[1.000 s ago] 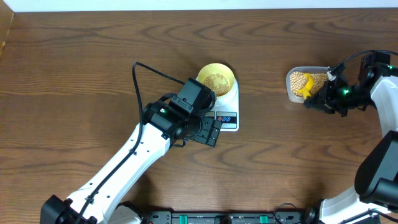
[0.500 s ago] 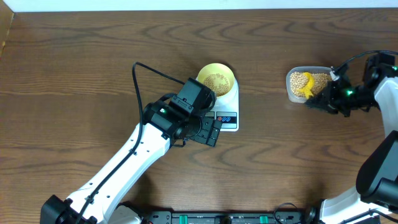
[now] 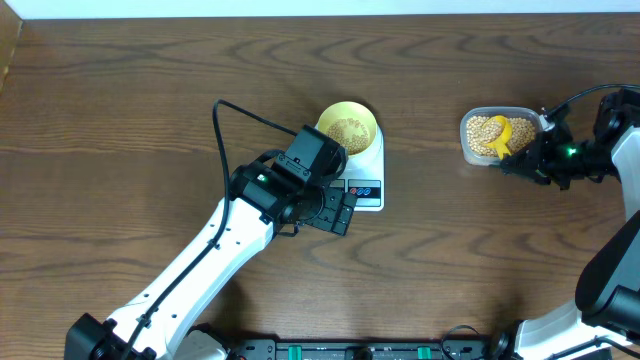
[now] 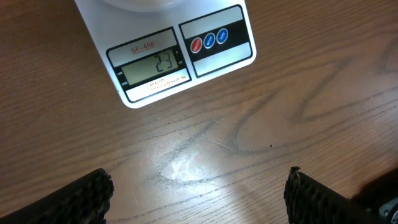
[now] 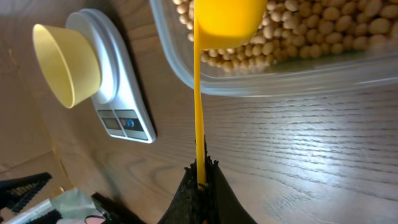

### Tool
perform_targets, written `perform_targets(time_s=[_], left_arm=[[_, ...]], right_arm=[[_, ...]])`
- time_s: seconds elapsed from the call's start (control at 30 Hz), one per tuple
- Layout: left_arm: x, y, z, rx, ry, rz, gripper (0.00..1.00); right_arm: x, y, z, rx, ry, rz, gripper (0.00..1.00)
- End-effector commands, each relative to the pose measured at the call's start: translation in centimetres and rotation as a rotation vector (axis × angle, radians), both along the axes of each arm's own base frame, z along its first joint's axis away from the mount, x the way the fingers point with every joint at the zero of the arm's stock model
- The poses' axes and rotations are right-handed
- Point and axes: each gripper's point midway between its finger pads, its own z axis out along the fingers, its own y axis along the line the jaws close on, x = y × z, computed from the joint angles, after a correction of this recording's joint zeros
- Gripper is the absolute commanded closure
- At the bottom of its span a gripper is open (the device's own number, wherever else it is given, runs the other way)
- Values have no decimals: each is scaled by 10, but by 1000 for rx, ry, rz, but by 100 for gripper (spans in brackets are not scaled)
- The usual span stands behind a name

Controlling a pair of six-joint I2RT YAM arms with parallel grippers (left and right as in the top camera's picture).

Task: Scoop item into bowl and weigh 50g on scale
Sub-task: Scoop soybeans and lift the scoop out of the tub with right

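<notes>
The pale-yellow bowl [image 3: 348, 128] stands on the white scale [image 3: 366, 190] with a layer of tan beans in it. In the left wrist view the scale [image 4: 214, 43] shows 23 on its display. My left gripper [image 4: 199, 196] hovers open over bare table just in front of the scale. My right gripper [image 5: 200, 171] is shut on the handle of a yellow scoop [image 5: 227, 15]. The scoop's cup reaches over the beans [image 5: 323, 31] in the clear tub [image 5: 280, 78]. In the overhead view the scoop [image 3: 518, 133] lies about the tub's middle.
The clear tub [image 3: 463, 135] sits at the right of the wooden table, a hand's width from the scale. The left arm's black cable [image 3: 222, 115] loops to the left of the bowl. The right wrist view also takes in the bowl [image 5: 62, 62] and part of the left arm.
My right gripper has drawn to the right and turned, and the scoop's cup has shifted from the tub's lower middle toward its right side. The left arm has stayed still.
</notes>
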Motion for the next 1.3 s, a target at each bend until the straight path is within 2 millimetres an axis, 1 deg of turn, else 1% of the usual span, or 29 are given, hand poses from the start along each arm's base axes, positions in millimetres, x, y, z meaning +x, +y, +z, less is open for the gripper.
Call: perform_targets(time_s=[0.0,0.27,0.4,0.57,0.7,0.93,1.1,1.27], left_arm=[[1,1,5,5,-27,-16,9],[1,1,5,5,-27,-16,9],[1,1,5,5,-27,-16,9],[1,1,5,5,-27,-16,9],[1,1,5,5,-27,-16,9],[1,1,5,5,-27,-16,10],[1,1,5,5,-27,-16,9],[1,1,5,5,-27,-16,9]], right_arm=[[2,6,3,54,-30,17,99],[5,6,4,59,-45,18,99],[5,2,4,62,-49,6,99],[8,-6,14,124,-97,-25,99],[8,-10,17,146,-112,-41,99],[7,-1,28,217,-137,-29,99],[6,3,29,223,-142,-13,99],[8,9,36,232,-162,15,99]])
